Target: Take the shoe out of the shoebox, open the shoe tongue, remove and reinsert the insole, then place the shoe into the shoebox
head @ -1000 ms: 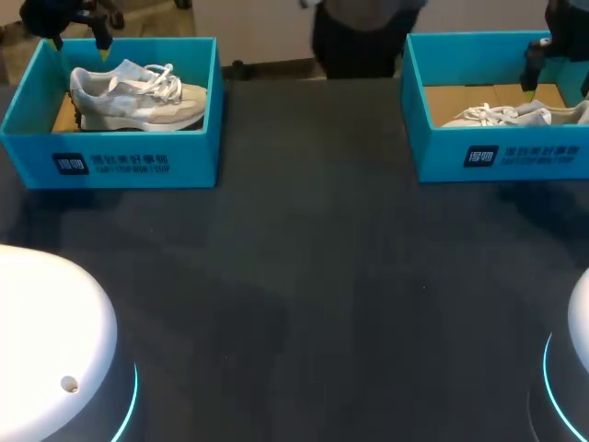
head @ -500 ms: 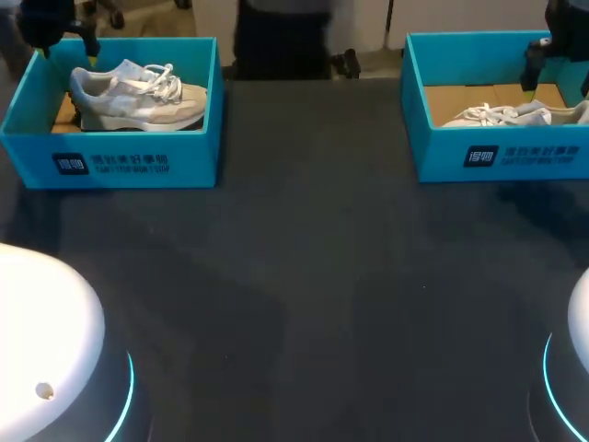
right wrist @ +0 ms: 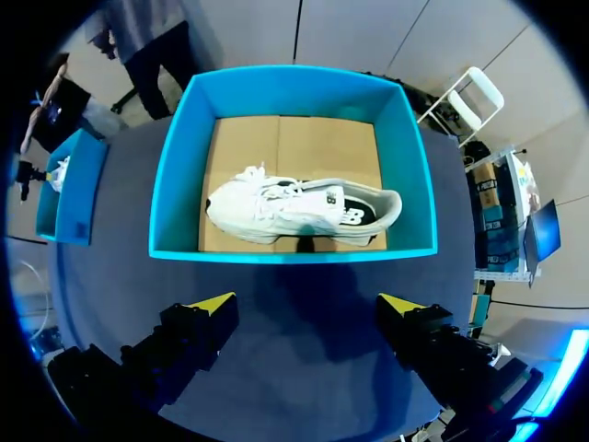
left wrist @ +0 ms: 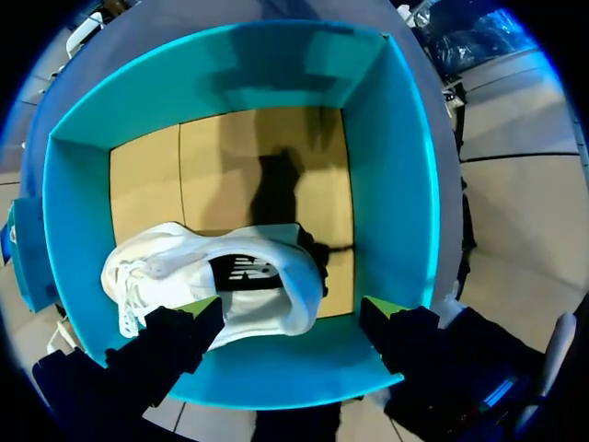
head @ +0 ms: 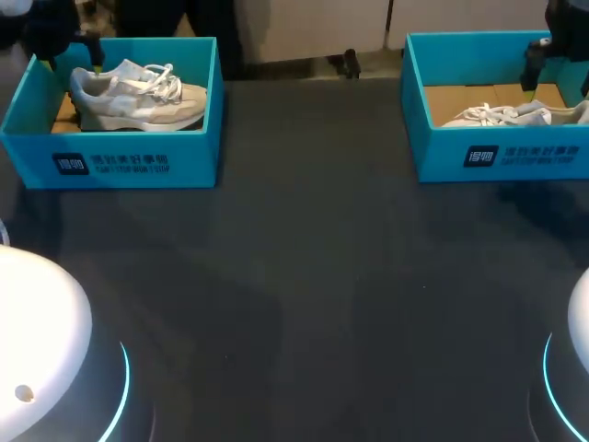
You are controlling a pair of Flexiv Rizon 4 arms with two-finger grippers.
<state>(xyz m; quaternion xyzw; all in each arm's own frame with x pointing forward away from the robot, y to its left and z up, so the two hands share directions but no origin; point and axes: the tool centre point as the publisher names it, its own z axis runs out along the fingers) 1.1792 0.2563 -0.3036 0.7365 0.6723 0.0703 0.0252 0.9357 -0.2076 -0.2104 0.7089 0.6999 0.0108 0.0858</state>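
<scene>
- Two low trainers were seen, each pale grey and white with white laces and a thick light sole.
- Two open teal boxes with brown card floors were counted, one shoe in each, along with two grippers.
- The left shoe (head: pixel 138 97) was set upright on its sole inside the left box (head: pixel 198 157), at the far left of the dark table (head: pixel 304 295).
- Its long axis was laid along the box's front wall, with the toe pointed towards the table's middle and the heel towards the outer end.
- The right shoe (head: pixel 502 115) was laid inside the right box (head: pixel 433 157) at the far right, partly hidden behind the front wall.
- Its toe was likewise turned towards the table's middle, so the two toes were pointed at each other.
- The left gripper (left wrist: pixel 290 308) was held over the left box with its fingers spread wide. One tip was seen above the shoe's heel end and the other near the box wall, with nothing gripped.
- The right gripper (right wrist: pixel 306 302) was held spread and empty, with its box and shoe seen ahead of the fingers.
</scene>
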